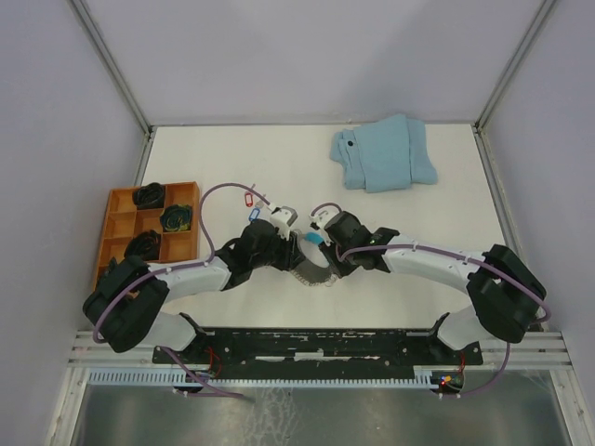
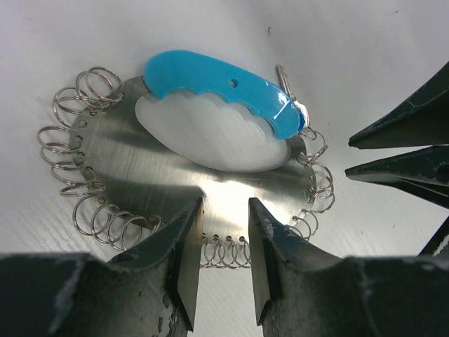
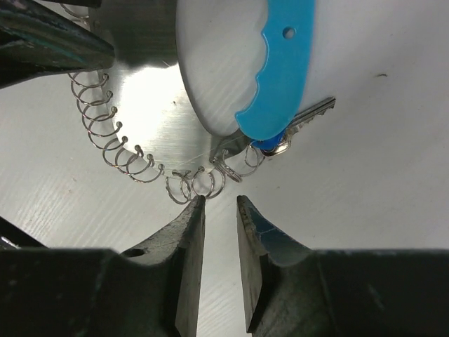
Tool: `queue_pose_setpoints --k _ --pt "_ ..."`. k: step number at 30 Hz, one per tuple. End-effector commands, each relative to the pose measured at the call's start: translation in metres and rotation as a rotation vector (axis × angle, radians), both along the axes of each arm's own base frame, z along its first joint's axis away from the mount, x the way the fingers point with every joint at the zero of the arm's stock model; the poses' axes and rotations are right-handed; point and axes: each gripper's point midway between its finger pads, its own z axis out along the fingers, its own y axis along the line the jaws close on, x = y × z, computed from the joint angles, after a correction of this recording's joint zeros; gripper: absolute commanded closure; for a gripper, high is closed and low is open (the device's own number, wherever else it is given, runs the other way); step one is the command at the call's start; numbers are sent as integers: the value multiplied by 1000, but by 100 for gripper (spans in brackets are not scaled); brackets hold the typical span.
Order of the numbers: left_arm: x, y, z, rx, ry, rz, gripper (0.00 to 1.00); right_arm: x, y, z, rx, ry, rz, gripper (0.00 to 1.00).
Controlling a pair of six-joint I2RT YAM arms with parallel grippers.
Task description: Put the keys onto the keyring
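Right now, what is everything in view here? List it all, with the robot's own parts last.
table: one, white, under everything.
cloth: one, light blue, folded, far right.
tray: one, orange, compartmented, left edge.
dark items: three, black-green, in tray compartments.
tagged keys: two, one red tag, one blue tag, centre-left of the table.
keyring: one, silver plate rimmed with wire rings, blue grip, table centre.
silver key: one, at the blue grip's end.
left hand: black, jaws apart over the rim rings; grip unclear.
right hand: black, open, just short of the rings.
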Motion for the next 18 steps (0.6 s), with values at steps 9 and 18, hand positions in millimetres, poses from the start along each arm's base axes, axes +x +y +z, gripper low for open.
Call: queue_pose_setpoints --k 9,18 --pt "0 -18 0 -48 19 -66 62 10 1 -20 54 42 -112 59" --pt "0 -19 -3 -41 30 -70 62 8 10 -34 98 85 -100 63"
